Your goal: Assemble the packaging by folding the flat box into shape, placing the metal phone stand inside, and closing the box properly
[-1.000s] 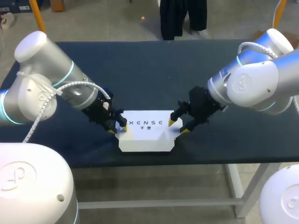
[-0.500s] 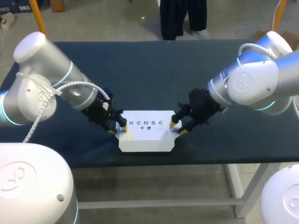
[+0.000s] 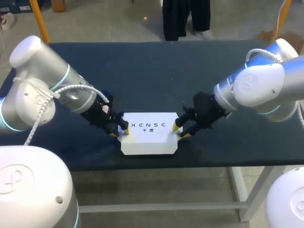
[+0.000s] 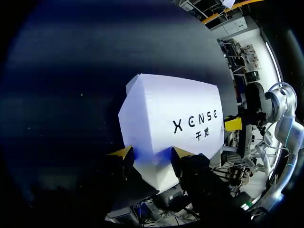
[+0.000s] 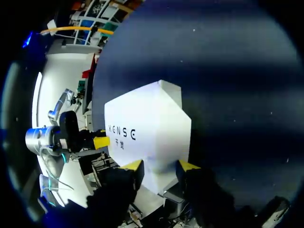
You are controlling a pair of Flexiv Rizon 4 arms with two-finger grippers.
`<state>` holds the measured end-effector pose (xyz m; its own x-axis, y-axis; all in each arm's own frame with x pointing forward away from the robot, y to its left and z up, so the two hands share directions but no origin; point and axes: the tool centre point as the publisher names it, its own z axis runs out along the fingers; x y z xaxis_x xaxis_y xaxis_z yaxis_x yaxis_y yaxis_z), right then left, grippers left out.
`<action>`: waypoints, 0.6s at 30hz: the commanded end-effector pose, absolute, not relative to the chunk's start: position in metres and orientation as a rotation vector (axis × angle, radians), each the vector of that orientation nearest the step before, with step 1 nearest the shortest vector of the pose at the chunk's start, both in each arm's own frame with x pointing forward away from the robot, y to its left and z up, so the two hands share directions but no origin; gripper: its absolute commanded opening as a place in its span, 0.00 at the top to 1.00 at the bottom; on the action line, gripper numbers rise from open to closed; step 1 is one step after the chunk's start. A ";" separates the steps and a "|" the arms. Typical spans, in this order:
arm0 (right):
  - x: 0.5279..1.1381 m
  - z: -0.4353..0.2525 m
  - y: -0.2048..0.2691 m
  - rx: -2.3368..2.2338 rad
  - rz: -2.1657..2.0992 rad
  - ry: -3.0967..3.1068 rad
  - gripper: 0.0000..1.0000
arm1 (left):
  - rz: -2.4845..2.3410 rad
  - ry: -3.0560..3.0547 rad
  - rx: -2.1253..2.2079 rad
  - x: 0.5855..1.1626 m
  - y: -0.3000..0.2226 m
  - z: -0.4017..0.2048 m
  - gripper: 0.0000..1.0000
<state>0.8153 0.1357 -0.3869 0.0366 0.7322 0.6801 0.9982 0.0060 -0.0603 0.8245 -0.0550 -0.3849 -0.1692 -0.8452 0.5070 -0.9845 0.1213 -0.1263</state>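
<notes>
The white box (image 3: 149, 137) is folded up and shut. It lies flat on the dark bench (image 3: 152, 71), in the middle and close to the near edge.

The left end effector (image 3: 119, 131) is at the left end of the box. Its two yellow fingers are a little way apart, and their tips rest against that end.

The right end effector (image 3: 181, 131) is at the right end of the box. Its fingers are a little way apart too, with their tips against the right end.
</notes>
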 end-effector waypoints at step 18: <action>0.824 -0.394 0.145 -1.733 -0.666 -1.732 0.52 | 0.699 -2.087 1.681 0.820 -0.056 -0.392 0.45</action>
<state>0.8198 0.1415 -0.3897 0.0268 0.7079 0.7058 0.9983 0.0175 -0.0554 0.8217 -0.0557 -0.3853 -0.2174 -0.7961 0.5647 -0.9758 0.1638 -0.1447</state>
